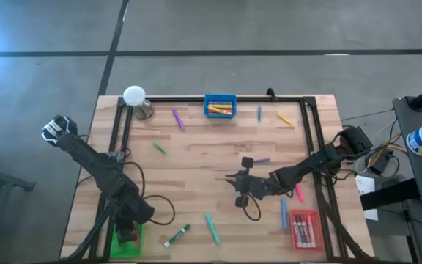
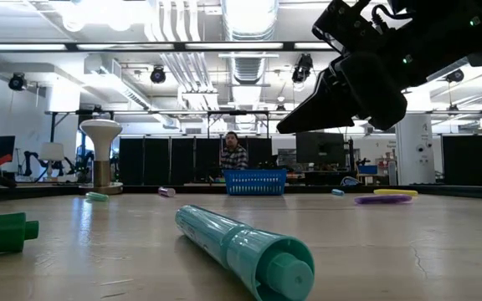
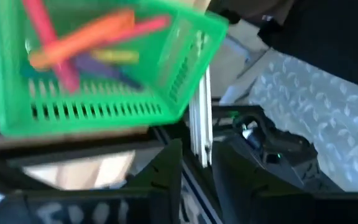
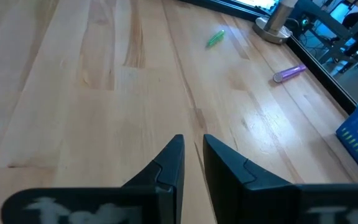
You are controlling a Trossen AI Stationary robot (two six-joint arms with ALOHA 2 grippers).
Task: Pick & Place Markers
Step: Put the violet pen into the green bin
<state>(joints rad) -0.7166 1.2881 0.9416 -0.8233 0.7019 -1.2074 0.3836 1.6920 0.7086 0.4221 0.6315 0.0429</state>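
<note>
My left end effector (image 1: 129, 233) hovers over the green tray (image 1: 116, 246), fingers narrowly parted, holding nothing; markers (image 3: 79, 43) lie inside. My right end effector (image 1: 229, 178), nearly closed and empty, should next reach a loose bench (image 1: 204, 150) marker.

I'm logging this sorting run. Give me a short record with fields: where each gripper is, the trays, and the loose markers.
left gripper: over the green tray at the table's near left corner; nothing seen between its fingers
right gripper: mid-table, above bare wood, fingers nearly together, holding nothing
green tray contents: several markers, seen in the left wrist view
blue tray: far edge, holds markers
red tray: near right, holds markers
loose markers: about ten lie scattered, including a teal marker
</note>
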